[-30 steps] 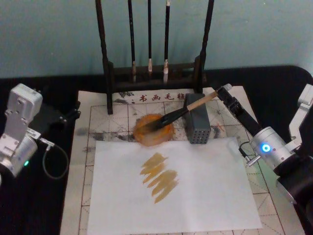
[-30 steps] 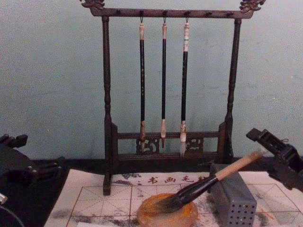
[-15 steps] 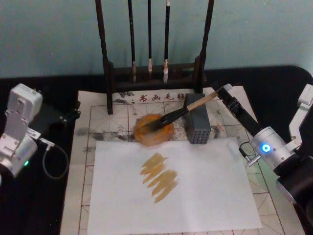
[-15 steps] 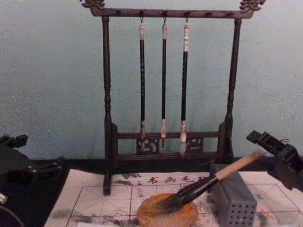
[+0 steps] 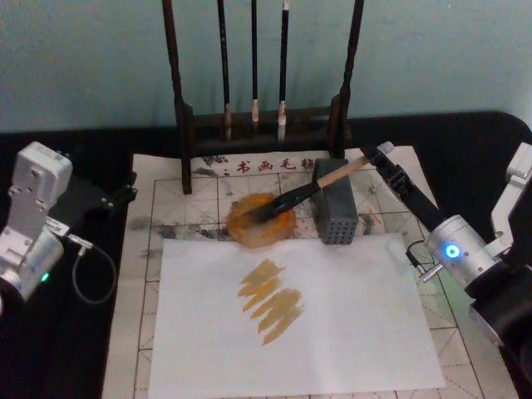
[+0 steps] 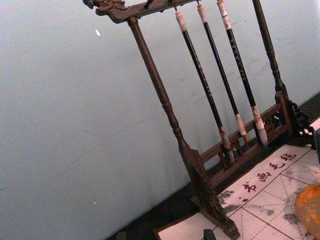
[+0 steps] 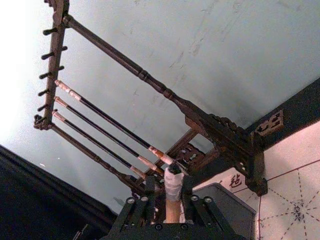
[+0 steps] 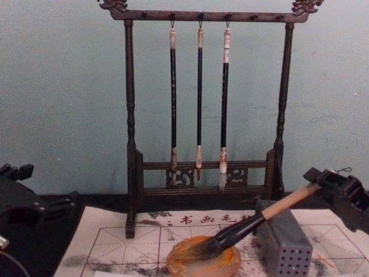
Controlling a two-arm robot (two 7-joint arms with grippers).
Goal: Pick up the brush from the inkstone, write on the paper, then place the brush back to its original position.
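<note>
The brush [image 5: 299, 195] lies slanted, its dark bristles in the round orange inkstone [image 5: 249, 234] and its wooden handle propped on a grey perforated block [image 5: 337, 218]. In the chest view the brush [image 8: 253, 222] slopes up to the right from the inkstone [image 8: 190, 266]. My right gripper [image 5: 376, 155] is at the handle's white-wrapped end, closing, with its fingers on either side of that end [image 7: 172, 184]. The paper [image 5: 199, 187] with red grid lines lies under everything. A plain white sheet [image 5: 357, 332] on it carries orange-brown strokes. My left gripper [image 5: 100, 198] is parked at the left.
A dark wooden rack [image 5: 262, 137] with three thin hanging brushes [image 8: 199, 98] stands at the back, just behind the inkstone and block. Black table surface borders the paper on both sides. A cable loops by my left arm [image 5: 33, 216].
My right gripper has stayed in place, closing its fingers, and now sits around the brush's end. The brush, inkstone and left arm have not moved.
</note>
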